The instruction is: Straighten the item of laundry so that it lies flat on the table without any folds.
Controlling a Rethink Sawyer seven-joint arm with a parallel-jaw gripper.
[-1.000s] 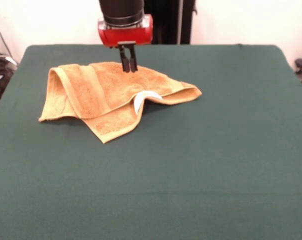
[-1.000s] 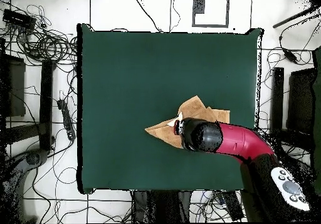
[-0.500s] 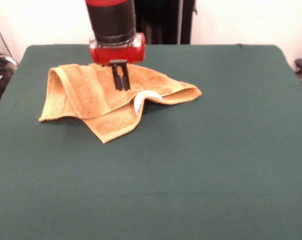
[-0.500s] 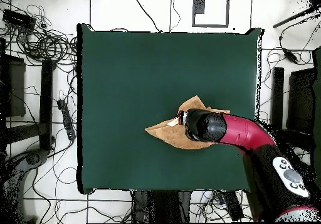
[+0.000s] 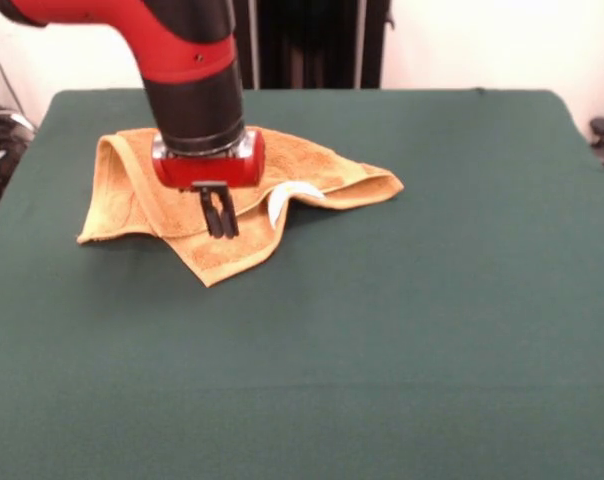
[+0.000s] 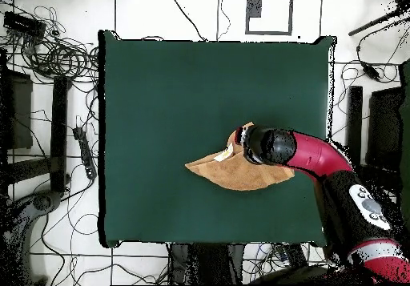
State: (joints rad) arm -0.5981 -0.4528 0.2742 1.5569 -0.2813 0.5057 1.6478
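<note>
The mustard-yellow towel (image 5: 312, 172) lies crumpled and folded over itself on the far left part of the green table (image 5: 382, 330), with a white tag (image 5: 280, 200) curling at its front fold. My gripper (image 5: 219, 222) hangs over the towel's near corner, fingers close together and empty, just above the cloth. In the overhead view the towel (image 6: 228, 172) lies right of centre, and the arm's wrist (image 6: 268, 145) covers its upper right part; the gripper itself is hidden there.
The table's far edge (image 5: 302, 92) lies just behind the towel. Cables and stands (image 6: 56, 58) lie on the floor round the table. A dark pedestal (image 5: 322, 40) stands behind the table.
The arm has moved from the towel's far edge towards the camera and slightly left, and lower, ending over the towel's near corner. The towel has not moved.
</note>
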